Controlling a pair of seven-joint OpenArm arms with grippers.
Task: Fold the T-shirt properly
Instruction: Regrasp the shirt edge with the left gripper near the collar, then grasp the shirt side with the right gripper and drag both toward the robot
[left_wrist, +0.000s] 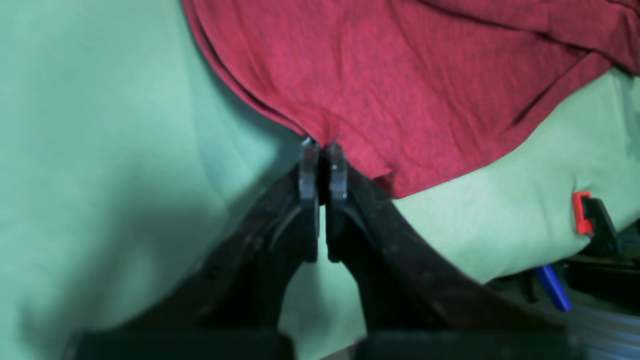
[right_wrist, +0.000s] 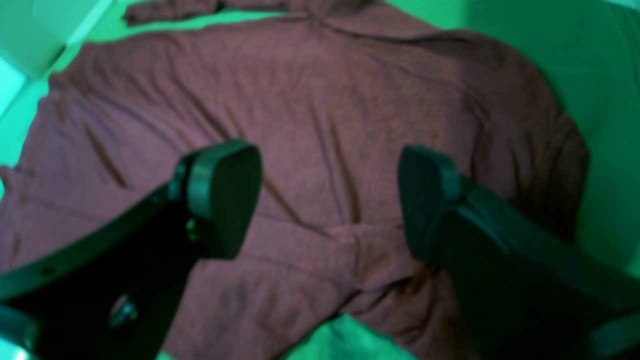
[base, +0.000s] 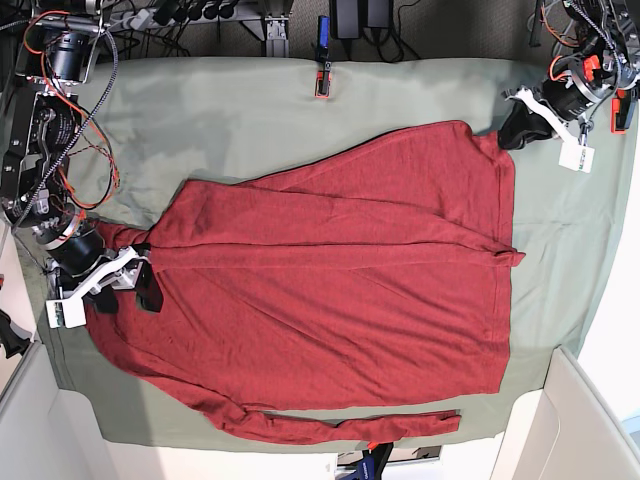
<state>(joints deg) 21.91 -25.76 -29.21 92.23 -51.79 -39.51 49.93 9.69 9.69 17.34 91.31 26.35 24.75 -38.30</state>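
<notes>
Black fingers of the left gripper (left_wrist: 323, 167) are pinching the T-shirt's (base: 340, 280) corner hem on the green table cloth (base: 250, 110); so thin a bite risks slipping free. Right gripper (right_wrist: 330, 200) is hovering open over the collar end, gripping nothing.

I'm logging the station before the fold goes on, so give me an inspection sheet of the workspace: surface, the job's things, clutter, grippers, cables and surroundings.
Surface: pale green table cloth covering the table, lightly wrinkled.
Job's things: large dark red long-sleeved T-shirt lying spread out, one sleeve folded across the body, the other lying along the shirt's edge.
Clutter: nothing seen on the cloth apart from the shirt.
Grippers: left gripper shut on the shirt's edge at a corner; right gripper open over the shirt, holding nothing.
Cables: red and black wires along the right arm, overhanging the cloth.
Surroundings: red and black clamp on the table edge; power strips and cords beyond it.
</notes>
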